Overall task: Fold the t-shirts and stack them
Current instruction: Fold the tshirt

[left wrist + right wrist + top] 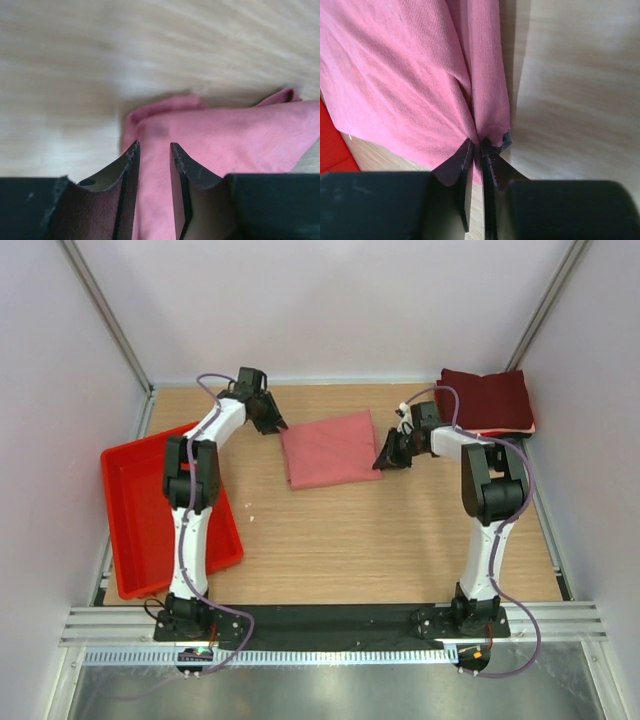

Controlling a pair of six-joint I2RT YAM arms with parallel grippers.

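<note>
A salmon-pink t-shirt (330, 448), folded into a rough rectangle, lies at the middle of the table. My left gripper (270, 422) hovers by its far left corner. In the left wrist view its jaws (154, 150) stand a little apart with nothing between them, and the pink cloth (225, 135) lies just beyond. My right gripper (391, 455) is at the shirt's right edge. In the right wrist view it (480, 146) is shut on a pinched fold of the pink cloth (405, 75). A stack of folded dark maroon t-shirts (486, 400) with a thin pale layer lies at the far right corner.
A red plastic tray (130, 510) stands at the left, partly under my left arm. White walls enclose the wooden table (380, 550) on three sides. A red tray edge (330, 145) shows at the left of the right wrist view.
</note>
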